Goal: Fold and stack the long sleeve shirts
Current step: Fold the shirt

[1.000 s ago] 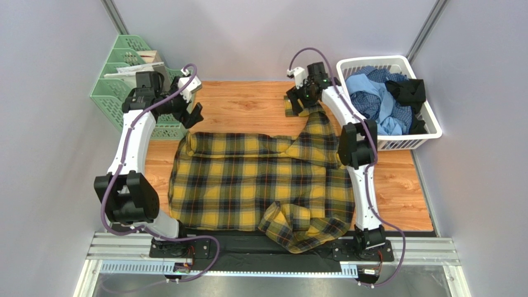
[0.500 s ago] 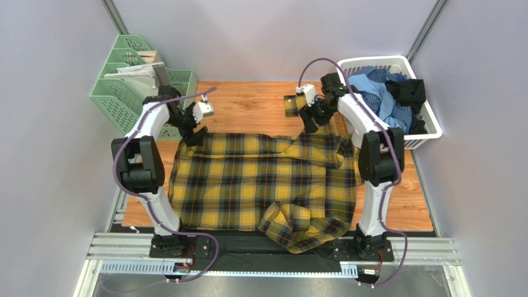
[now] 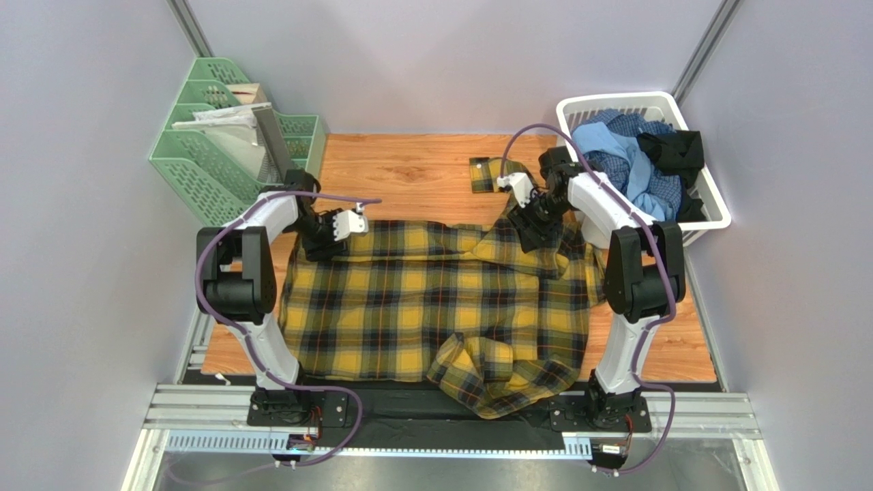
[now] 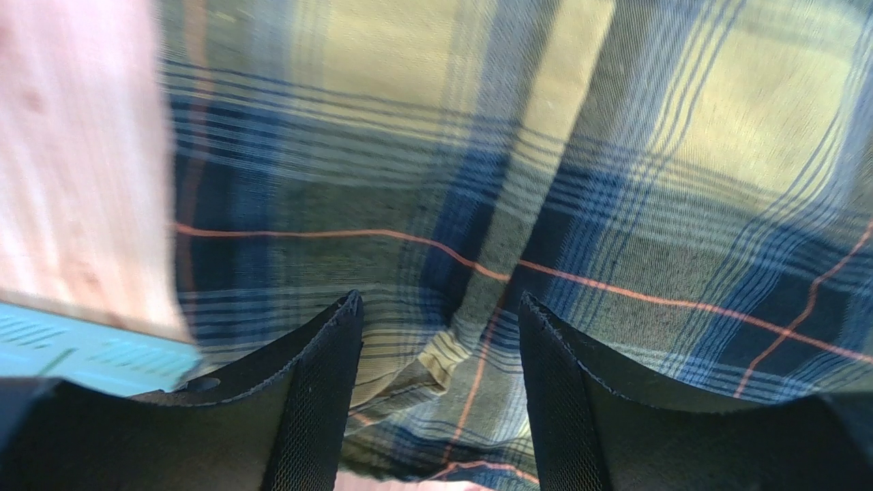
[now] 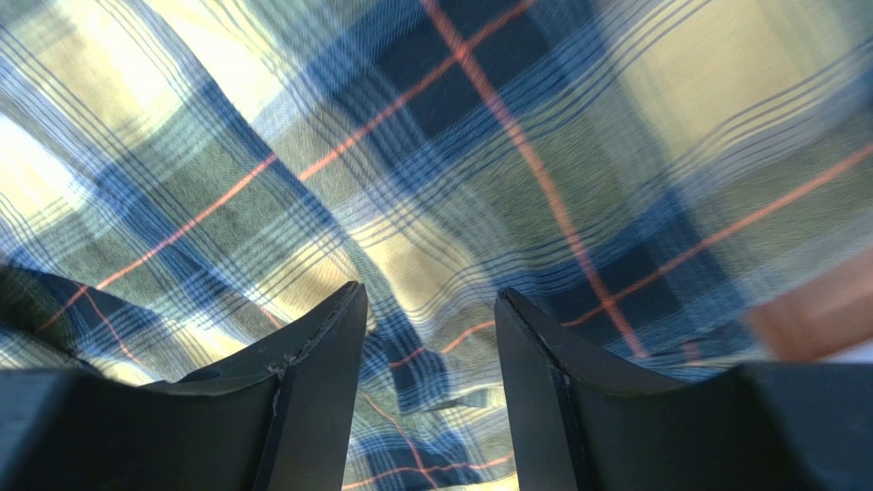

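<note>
With the mustard-and-black plaid shirt (image 3: 430,307) spread across the wooden counter (image 3: 410,164), collar end to the right, the work looks to be at the start of a fold: both arms reach to the garment's far edge. The left end effector (image 3: 318,241) sits on the far-left corner, the right end effector (image 3: 535,235) near the far-right shoulder where a sleeve (image 3: 490,176) trails off toward the back. The next move likely calls for both to pinch the cloth firmly and lift together, so the edge carries over evenly without dragging the rumpled near sleeve (image 3: 492,373). The overhead view gives this layout, plus the white basket (image 3: 707,220) of waiting shirts (image 3: 625,164) and a green rack (image 3: 205,153), but hides the fingertips. The wrist views supply them: on each arm the fingers (image 4: 318,399) (image 5: 307,389) stand apart, with a raised ridge of plaid between them, not yet clamped.
</note>
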Motion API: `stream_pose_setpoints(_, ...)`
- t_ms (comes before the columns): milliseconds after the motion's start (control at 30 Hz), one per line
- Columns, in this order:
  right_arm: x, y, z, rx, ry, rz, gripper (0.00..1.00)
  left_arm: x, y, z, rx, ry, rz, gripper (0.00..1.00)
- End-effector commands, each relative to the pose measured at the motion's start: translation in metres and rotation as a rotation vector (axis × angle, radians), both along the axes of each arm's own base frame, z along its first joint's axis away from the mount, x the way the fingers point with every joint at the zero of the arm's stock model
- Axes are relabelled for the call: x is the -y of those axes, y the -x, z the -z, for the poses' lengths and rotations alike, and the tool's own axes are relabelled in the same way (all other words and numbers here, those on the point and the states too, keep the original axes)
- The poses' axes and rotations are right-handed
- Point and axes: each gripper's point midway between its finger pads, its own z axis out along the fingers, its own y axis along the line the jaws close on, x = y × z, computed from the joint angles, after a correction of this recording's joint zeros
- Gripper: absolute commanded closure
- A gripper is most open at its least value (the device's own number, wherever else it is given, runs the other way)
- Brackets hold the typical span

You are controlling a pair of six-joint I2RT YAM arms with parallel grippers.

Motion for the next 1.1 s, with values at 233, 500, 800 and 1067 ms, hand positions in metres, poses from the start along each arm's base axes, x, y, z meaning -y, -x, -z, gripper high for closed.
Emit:
stream_pose_setpoints(233,0.047,0.019,-0.004,-0.056,-0.01,0.194,0.47,-0.013,-0.008,0.011,0.056,-0.081,0.066,0.39)
stream_pose_setpoints(500,0.051,0.017,0.023,-0.135,-0.019,0.265,0.52,-0.013,-0.008,0.009,0.066,-0.085,0.064,0.38)
stream_pose_setpoints(800,0.051,0.029,0.036,-0.188,-0.038,0.287,0.58,-0.016,-0.002,0.016,0.052,-0.1,0.096,0.41)
stream_pose_setpoints(1067,0.052,0.026,0.039,-0.187,-0.031,0.299,0.82,-0.014,0.001,0.013,0.038,-0.095,0.118,0.52)
